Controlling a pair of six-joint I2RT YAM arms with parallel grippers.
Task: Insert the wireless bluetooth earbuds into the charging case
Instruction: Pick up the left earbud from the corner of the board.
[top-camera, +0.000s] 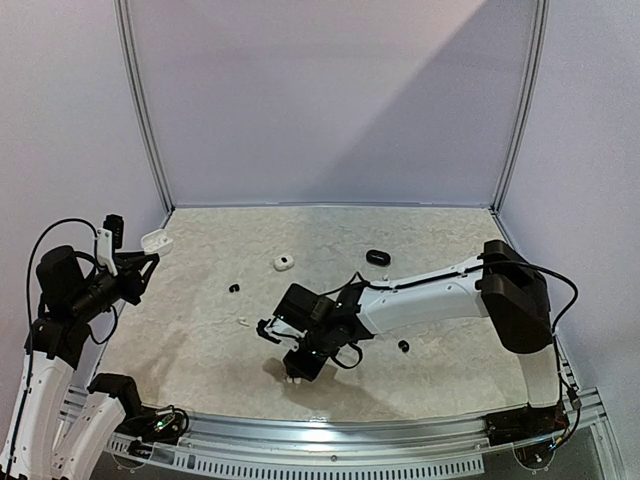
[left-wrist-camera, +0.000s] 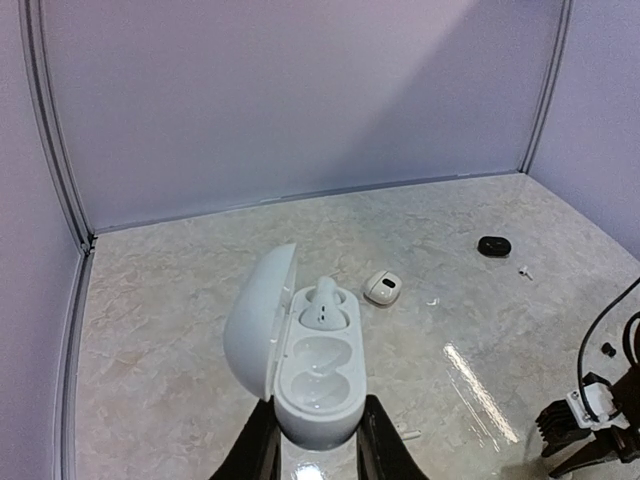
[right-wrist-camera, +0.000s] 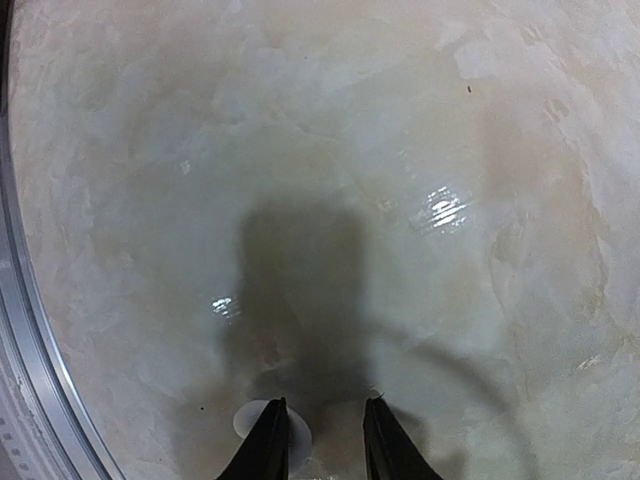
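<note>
Top view sits high behind your bases, covering the whole table (top-camera: 200, 380). Left wrist looks forward past the charging case (left-wrist-camera: 318, 395), sharing the black case (left-wrist-camera: 493, 245) with top. Right wrist stares straight down, close, over the right tool (right-wrist-camera: 318, 440).

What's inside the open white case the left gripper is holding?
One white earbud sits in the far slot of the charging case, its lower part hidden in the well. The near slot looks empty.

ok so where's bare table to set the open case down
The back strip along the rear wall, behind the small white case and black case, is bare. So is the near-left, between the open case in the left hand and right hand. The middle is crowded: loose earbuds, the right arm.
</note>
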